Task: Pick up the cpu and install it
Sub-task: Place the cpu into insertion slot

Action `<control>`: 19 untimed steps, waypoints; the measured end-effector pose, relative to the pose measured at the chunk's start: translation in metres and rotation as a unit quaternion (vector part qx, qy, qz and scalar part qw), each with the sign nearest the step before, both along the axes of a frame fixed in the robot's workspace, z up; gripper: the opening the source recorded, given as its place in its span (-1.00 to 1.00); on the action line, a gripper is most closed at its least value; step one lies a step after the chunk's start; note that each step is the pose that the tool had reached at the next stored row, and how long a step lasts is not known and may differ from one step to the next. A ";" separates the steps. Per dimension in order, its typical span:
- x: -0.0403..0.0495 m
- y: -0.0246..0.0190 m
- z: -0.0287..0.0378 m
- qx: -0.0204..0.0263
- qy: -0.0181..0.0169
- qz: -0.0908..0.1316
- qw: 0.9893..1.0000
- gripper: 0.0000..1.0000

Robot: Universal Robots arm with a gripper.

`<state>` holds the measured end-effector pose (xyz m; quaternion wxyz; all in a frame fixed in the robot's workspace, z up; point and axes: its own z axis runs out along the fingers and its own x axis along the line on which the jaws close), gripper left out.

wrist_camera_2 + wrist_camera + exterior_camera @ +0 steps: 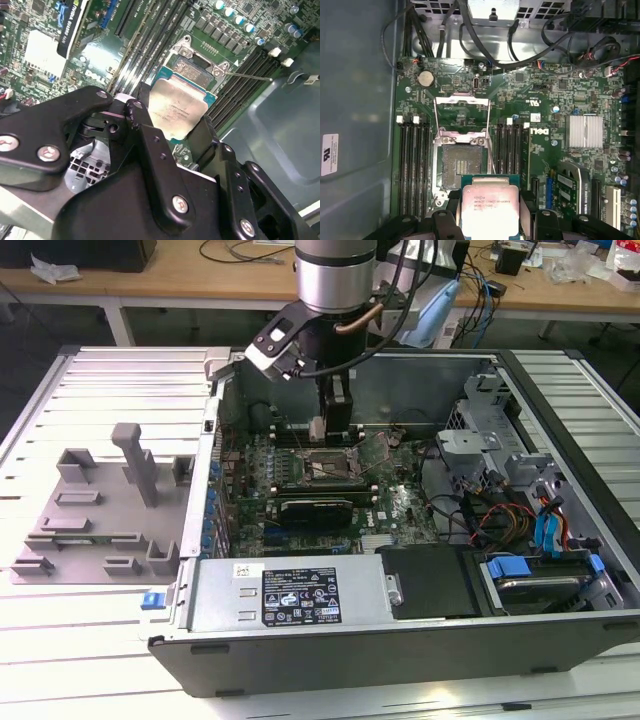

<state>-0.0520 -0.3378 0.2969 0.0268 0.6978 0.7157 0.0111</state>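
Cpu [490,200] with tiny grey print, pinched by our gripper [490,212], we see that gripper at twelve o'clock from the open socket [322,468], exterior view

The slatted table [80,645] carries an open computer case [350,652] — and, beside it (exterior view's left), a grey fixture plate [100,532].

The arm [335,275], top centre of the exterior view, is a polished silver cylinder over a black wrist section. Black cables [402,285] and a copper-coloured tube [360,322] loop beside it. In the second wrist view the gripper [172,120] has matte black linkage bars with silver screws [180,202].
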 end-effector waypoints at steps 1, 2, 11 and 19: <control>0.0000 0.0016 -0.0004 0.000 0.000 0.000 1.000 0.09; 0.0000 0.0019 -0.0004 0.000 0.000 0.000 1.000 0.09; 0.0000 0.0064 -0.0027 0.000 0.000 0.000 1.000 0.09; 0.0000 0.0134 -0.0131 0.000 0.000 0.000 1.000 0.09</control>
